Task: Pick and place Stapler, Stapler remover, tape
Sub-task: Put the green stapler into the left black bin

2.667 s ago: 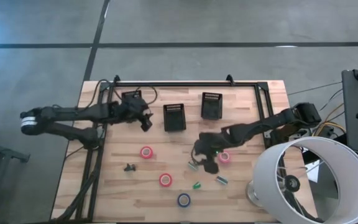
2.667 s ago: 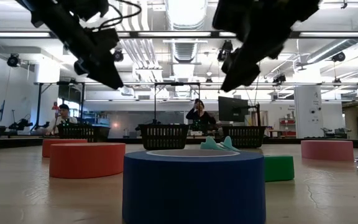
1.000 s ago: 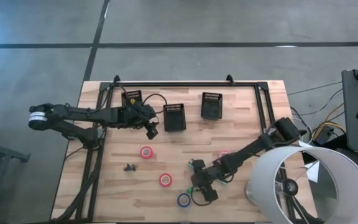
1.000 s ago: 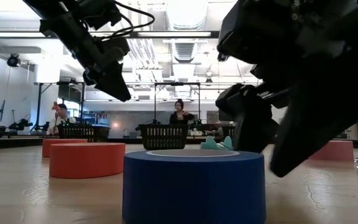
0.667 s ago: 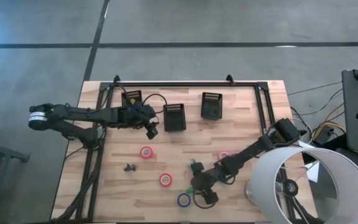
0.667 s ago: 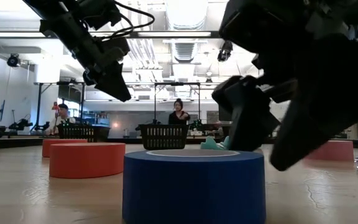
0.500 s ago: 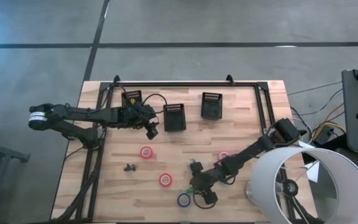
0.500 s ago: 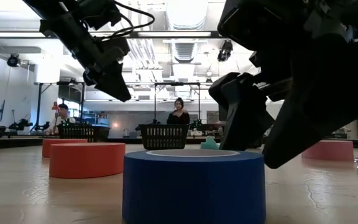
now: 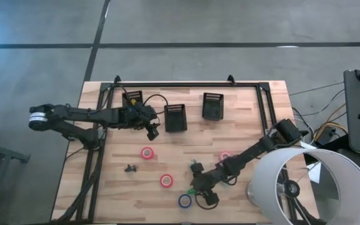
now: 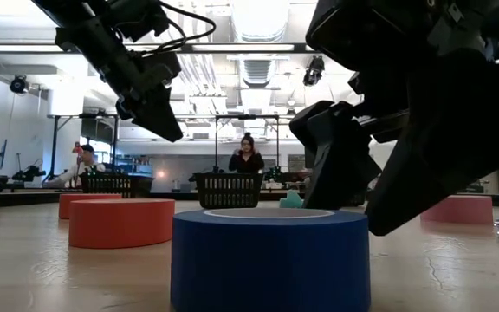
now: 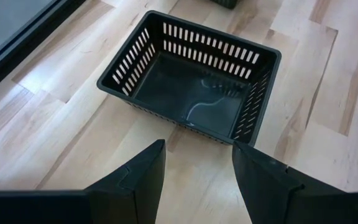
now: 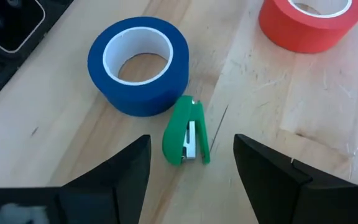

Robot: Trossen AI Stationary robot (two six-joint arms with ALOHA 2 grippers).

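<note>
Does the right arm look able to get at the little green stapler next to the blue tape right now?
Probably yes. The right gripper hangs over the green stapler with its fingers open on either side. Nothing lies between them, though the blue tape sits close beside the stapler.

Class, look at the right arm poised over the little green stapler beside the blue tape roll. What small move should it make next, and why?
Probably lower straight down and close on the green stapler. The right end effector is open, with the stapler lying between its fingers' line, close beside the blue tape roll, and nothing is held yet. The left end effector waits open by an empty black basket.
</note>
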